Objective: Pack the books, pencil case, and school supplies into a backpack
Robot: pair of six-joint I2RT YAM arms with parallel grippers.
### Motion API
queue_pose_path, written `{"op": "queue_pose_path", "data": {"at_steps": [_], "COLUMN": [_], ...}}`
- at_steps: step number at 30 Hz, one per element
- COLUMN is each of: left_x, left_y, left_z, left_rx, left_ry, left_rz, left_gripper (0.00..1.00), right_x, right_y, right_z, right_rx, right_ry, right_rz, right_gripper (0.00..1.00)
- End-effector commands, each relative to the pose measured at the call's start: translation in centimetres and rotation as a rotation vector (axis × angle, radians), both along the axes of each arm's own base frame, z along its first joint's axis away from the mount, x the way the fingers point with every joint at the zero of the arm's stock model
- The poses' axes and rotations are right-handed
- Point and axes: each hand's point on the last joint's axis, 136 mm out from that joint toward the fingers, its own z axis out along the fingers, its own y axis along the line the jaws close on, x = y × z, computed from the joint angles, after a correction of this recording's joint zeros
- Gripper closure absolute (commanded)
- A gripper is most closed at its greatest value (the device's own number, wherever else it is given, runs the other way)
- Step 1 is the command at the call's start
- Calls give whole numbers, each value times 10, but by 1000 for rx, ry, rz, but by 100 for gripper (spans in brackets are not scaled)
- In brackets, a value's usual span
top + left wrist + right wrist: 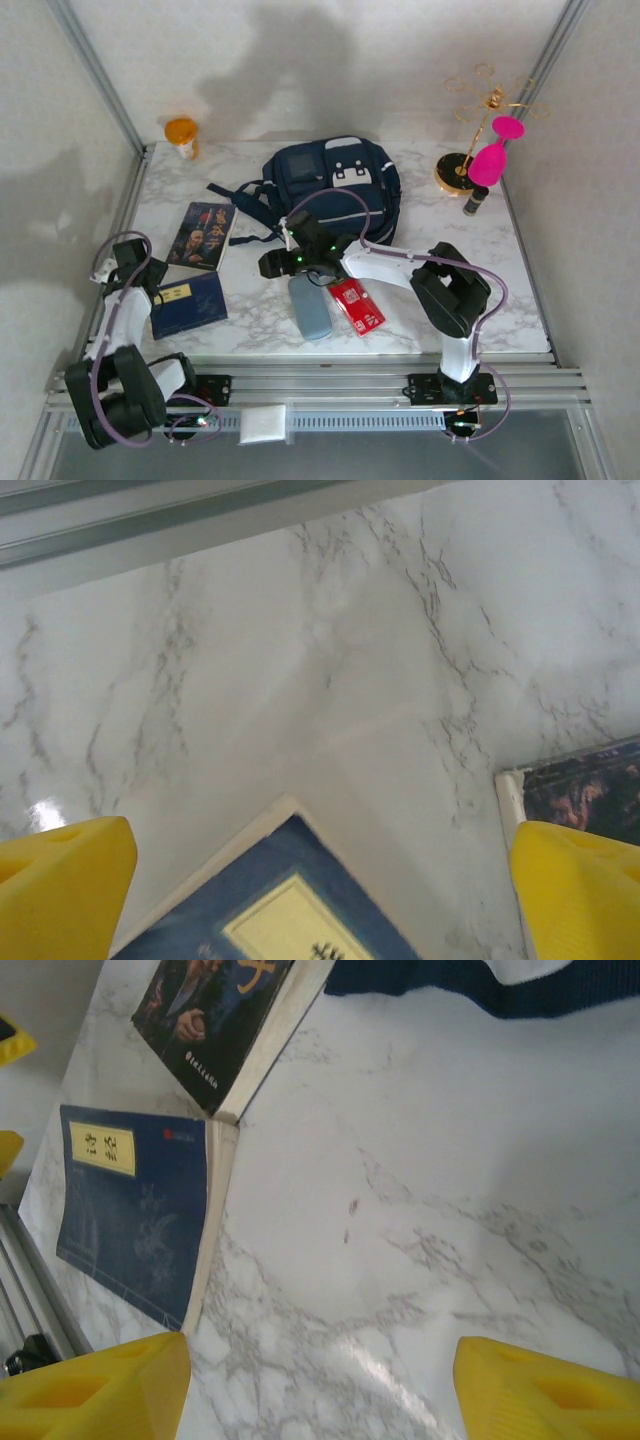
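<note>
The navy backpack lies at the back middle of the table, and its edge crosses the top of the right wrist view. Left of it lie two books: a dark navy picture book and a blue one with a yellow label. The grey-blue pencil case and the red packet of school supplies lie side by side near the front. My left gripper is open over the blue book's corner. My right gripper is open over bare marble, holding nothing.
An orange bottle stands at the back left. A gold stand with pink pieces is at the back right. A metal rail runs along the table edge close to the left gripper. The gold stand and a small black bottle are to the right of the backpack.
</note>
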Motion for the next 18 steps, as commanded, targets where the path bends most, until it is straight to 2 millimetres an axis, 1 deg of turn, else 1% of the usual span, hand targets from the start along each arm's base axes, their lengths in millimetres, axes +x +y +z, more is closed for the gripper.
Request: {"op": "queue_pose_path", "data": {"at_steps": [1,2,5,7,9,11,14,16,17,18], "left_x": [51,66,101,115,128,141,152,160,162,162], "left_y": [11,11,11,14,11,1,-15,-33,-43,-49], "left_z": [17,16,16,11,0,-12,-29,-38,-43,-47], "left_rx": [11,-3,-31,-40,-70,-118,-192,-239,-265,-283], "left_ry": [-106,-122,-145,-128,-112,-116,-99,-96,-83,-59], "left_rz": [-103,-141,-225,-246,-278,-326,-380,-435,-467,-478], "left_gripper": [4,5,6,7,8,10,11,12,13,14], "right_x": [8,11,17,19,25,29,36,39,42,44], "right_y": [16,17,25,30,33,37,41,42,43,44], "right_z": [4,1,-4,-5,-8,-8,-10,-13,-15,-16], "right_rx": [27,21,19,21,9,1,-1,-14,-21,-25], "right_ry": [-26,-27,-19,-20,-25,-23,-20,-22,-23,-24], "right_rz": [-1,-11,-14,-14,-26,-34,-56,-66,-70,-75], "right_gripper": [29,29,29,29,29,28,28,28,28,28]}}
